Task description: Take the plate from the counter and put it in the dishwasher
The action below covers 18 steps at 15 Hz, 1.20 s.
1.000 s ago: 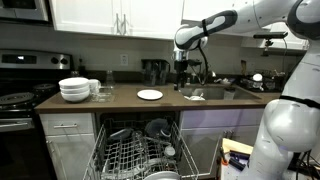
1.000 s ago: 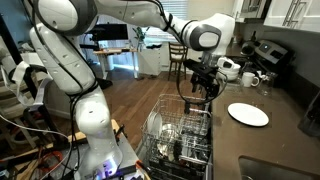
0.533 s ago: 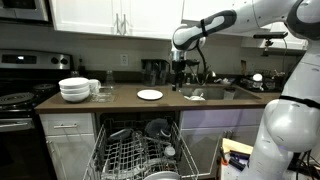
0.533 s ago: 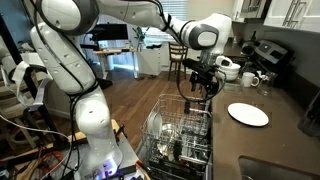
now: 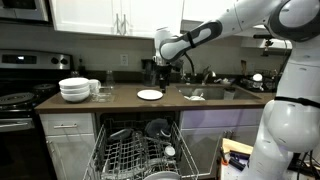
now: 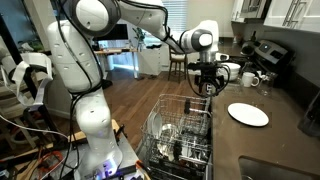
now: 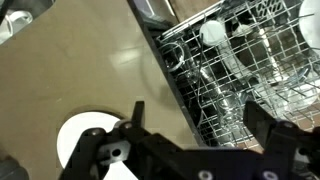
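Observation:
The small flat white plate [image 5: 150, 95] lies on the dark brown counter [image 5: 120, 100], between the bowls and the sink; it also shows in the other exterior view [image 6: 248, 114]. In the wrist view the plate [image 7: 82, 137] is at the lower left, partly hidden by the gripper body. My gripper [image 5: 163, 73] hangs open and empty above the counter's front edge, just beside and above the plate [image 6: 210, 86]. Its two black fingers [image 7: 200, 115] stand wide apart. The dishwasher [image 5: 140, 150] is open below, its wire rack [image 6: 180, 135] pulled out and holding dishes [image 7: 240, 60].
A stack of deep white bowls [image 5: 74, 90] and glasses stand at the counter's end next to the black stove [image 5: 20, 100]. The sink with its faucet [image 5: 205, 92] is on the plate's other side. A dark see-through pitcher stands behind the gripper.
The arm has swung from over the sink along the counter toward the plate. The gripper stays open. The plate has not moved.

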Motion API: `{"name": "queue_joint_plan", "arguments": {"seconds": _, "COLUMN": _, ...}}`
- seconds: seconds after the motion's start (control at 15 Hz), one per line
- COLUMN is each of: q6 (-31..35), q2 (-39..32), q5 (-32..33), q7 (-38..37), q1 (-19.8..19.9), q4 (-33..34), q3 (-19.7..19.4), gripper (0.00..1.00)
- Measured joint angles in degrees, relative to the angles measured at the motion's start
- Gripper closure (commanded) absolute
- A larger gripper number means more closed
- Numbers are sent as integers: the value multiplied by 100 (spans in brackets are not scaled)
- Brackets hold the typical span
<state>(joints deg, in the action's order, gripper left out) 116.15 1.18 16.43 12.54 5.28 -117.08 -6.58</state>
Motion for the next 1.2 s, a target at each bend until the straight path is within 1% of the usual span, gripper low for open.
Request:
{"name": "queue_joint_plan", "arguments": {"seconds": 0.4, "q6": 1043, "q2": -807, "q5": 782, "q7": -45, "q1": -21, "q4": 313, "q3": -7, "gripper": 0}}
{"name": "queue_joint_plan", "arguments": {"seconds": 0.67, "q6": 1743, "q2": -1266, "q5": 1890, "q7": -698, "q1": -25, "q4": 445, "q3": -115, "gripper": 0}}
{"name": "queue_joint_plan", "arguments": {"seconds": 1.2, "q6": 1765, "q2": -1317, "q5": 1926, "q7": -747, "q1": -25, "q4": 453, "q3": -120, "gripper": 0}}
